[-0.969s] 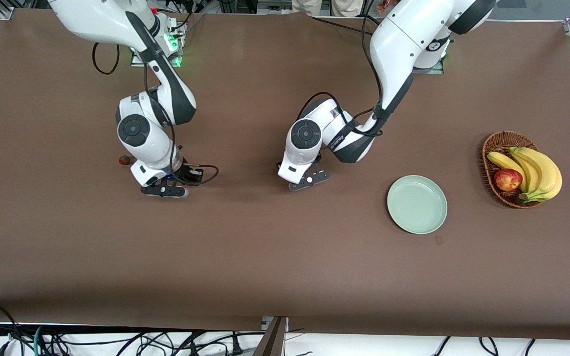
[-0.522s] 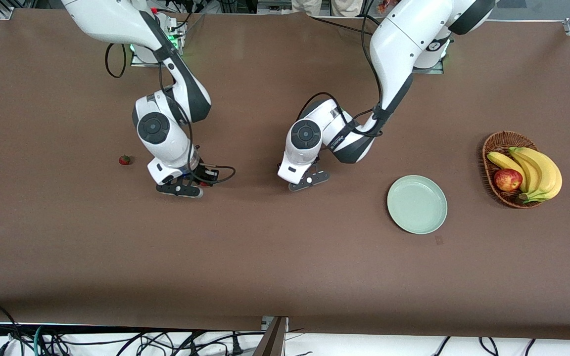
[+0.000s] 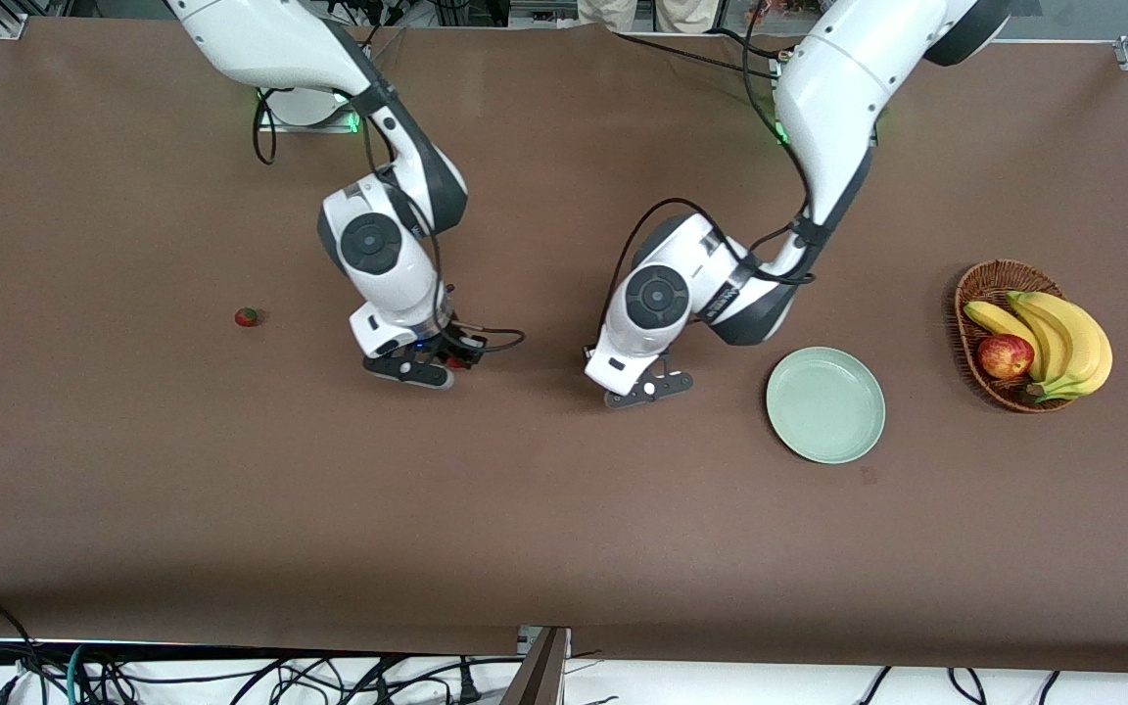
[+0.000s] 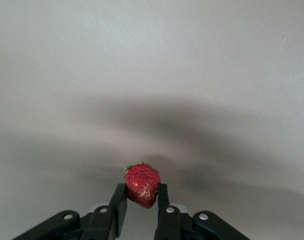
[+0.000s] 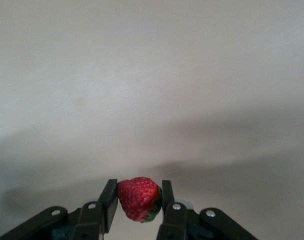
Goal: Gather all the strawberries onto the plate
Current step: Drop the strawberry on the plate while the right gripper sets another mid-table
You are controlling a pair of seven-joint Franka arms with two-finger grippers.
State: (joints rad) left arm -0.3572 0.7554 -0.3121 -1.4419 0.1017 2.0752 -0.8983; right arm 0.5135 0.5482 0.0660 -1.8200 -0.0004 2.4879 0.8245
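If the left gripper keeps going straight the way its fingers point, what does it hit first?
Most likely bare table. The left gripper, shut on a strawberry, points down at open tabletop beside the plate, with nothing else showing ahead of it. Its height above the table is hard to judge.

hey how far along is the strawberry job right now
Nothing is on the plate yet. In hand: the left gripper and right gripper each pinch a strawberry. Left: deliver both, then fetch the third strawberry toward the right arm's end.
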